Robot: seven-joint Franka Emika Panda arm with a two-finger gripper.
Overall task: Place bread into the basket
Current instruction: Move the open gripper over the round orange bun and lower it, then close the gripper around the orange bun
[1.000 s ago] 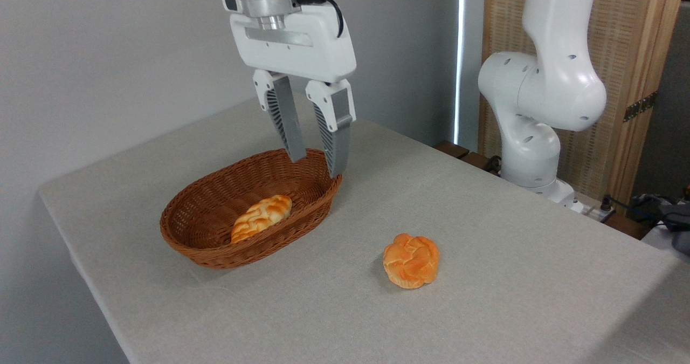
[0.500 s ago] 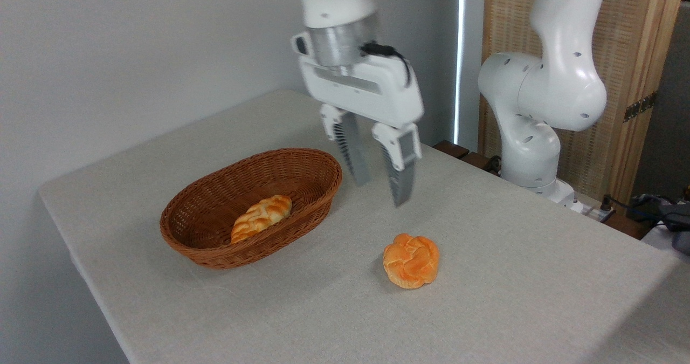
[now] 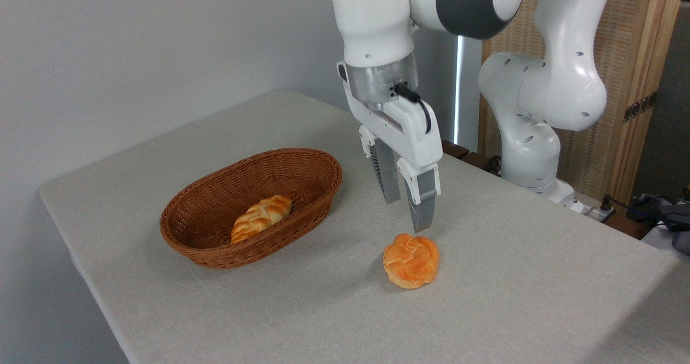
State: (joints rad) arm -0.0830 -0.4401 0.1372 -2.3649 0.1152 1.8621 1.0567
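Hovering just above the bread (image 3: 411, 260), the pincer (image 3: 407, 215) is fully open and empty. Next: lower, straddle, close.

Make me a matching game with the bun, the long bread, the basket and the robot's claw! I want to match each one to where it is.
Things:
1. bun
2. braided loaf
3. basket
4. gripper

Places:
A. inside the basket
B. in the air just above the bun, open
C. on the table, right of the basket
D. on the table, left of the bun

Pairs: 1-C, 2-A, 3-D, 4-B
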